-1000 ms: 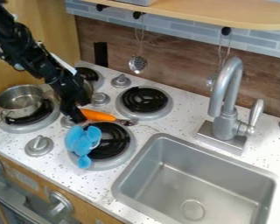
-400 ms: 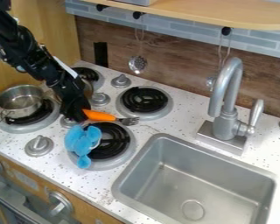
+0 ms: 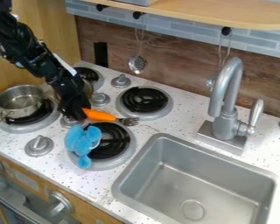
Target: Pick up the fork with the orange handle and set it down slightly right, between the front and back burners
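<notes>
The black gripper (image 3: pixel 78 114) hangs over the stove between the burners, shut on the handle end of a fork (image 3: pixel 104 116). This fork has an orange handle and metal tines that point right, towards the gap between the two right-hand burners. Just below the gripper, several blue measuring spoons (image 3: pixel 82 144) lie on the left part of the front burner (image 3: pixel 116 142). A metal pot (image 3: pixel 21 101) stands on the left burner, beside the arm. Another burner is partly hidden behind the arm.
A grey sink basin (image 3: pixel 195 175) takes up the lower right, with a tall faucet (image 3: pixel 227 105) behind it. Stove knobs (image 3: pixel 39 145) stand up between the burners. A slotted ladle (image 3: pixel 138 64) hangs on the back wall.
Compared with a second ago, the fork has turned slightly, so its tines now show side by side. The gripper has shifted a little; the spoons and pot have stayed put.
</notes>
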Available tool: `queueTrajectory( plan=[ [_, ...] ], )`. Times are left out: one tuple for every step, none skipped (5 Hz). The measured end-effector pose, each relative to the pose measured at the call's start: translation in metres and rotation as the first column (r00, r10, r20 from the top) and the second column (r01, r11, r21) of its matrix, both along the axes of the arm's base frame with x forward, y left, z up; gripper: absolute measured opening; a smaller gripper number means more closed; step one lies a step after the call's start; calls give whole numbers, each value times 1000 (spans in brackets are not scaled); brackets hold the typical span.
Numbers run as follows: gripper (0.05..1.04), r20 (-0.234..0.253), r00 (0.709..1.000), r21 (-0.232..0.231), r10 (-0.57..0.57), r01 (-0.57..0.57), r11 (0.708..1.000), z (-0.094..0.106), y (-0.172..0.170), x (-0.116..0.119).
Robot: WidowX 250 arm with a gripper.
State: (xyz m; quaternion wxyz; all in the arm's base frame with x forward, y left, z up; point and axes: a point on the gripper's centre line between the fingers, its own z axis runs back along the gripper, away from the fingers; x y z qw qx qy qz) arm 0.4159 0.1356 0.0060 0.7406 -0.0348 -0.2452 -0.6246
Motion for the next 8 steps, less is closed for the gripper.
queueTrajectory(
  plan=[
    [443,-8,996,5,-88,88,996,5,2,-7],
    [442,8,989,-1,-145,145,989,20,1,-20],
    [441,-3,983,-28,-184,184,982,22,-7,-25],
    [441,-8,983,-53,-184,183,982,24,-10,-26],
    [441,11,986,-53,-165,165,985,32,-9,-18],
    [441,54,989,-39,-138,141,989,51,-2,-3],
    [441,48,994,-101,-100,105,989,52,1,8],
    [441,54,997,-204,-51,61,977,58,6,23]
  ],
)
